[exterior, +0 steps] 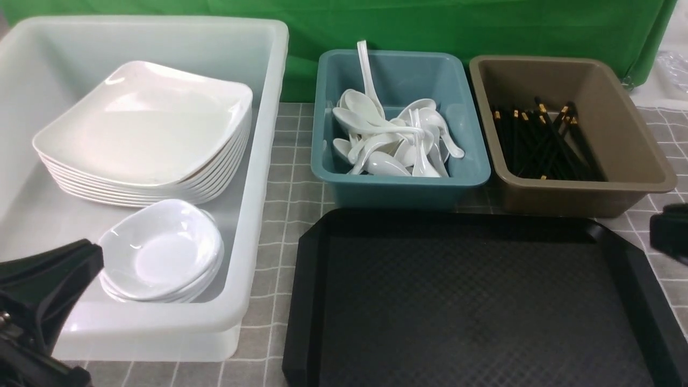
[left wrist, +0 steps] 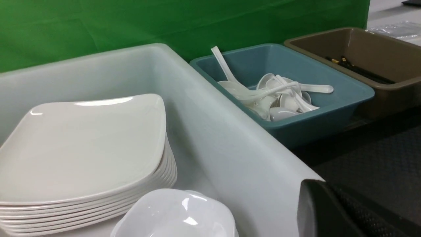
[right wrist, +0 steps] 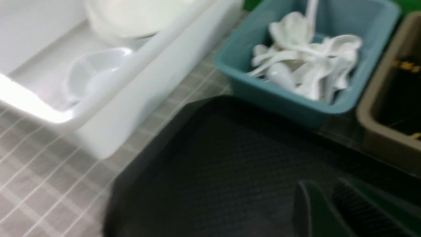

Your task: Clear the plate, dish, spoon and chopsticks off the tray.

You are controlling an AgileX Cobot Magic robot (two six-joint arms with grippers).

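The black tray (exterior: 473, 301) lies at the front centre with nothing on it; it also shows in the right wrist view (right wrist: 230, 171). White square plates (exterior: 145, 129) are stacked in the large white bin (exterior: 258, 215), with small white dishes (exterior: 161, 252) stacked in front of them. White spoons (exterior: 387, 140) lie piled in the teal bin (exterior: 403, 185). Black chopsticks (exterior: 543, 142) lie in the brown bin (exterior: 586, 191). My left gripper (exterior: 80, 269) is closed and empty at the white bin's near left corner. My right gripper (exterior: 669, 231) is open and empty at the tray's far right corner.
The three bins stand in a row behind and to the left of the tray on a grey checked cloth (exterior: 290, 193). A green backdrop (exterior: 484, 27) closes the back. One spoon handle (exterior: 368, 70) sticks up out of the teal bin.
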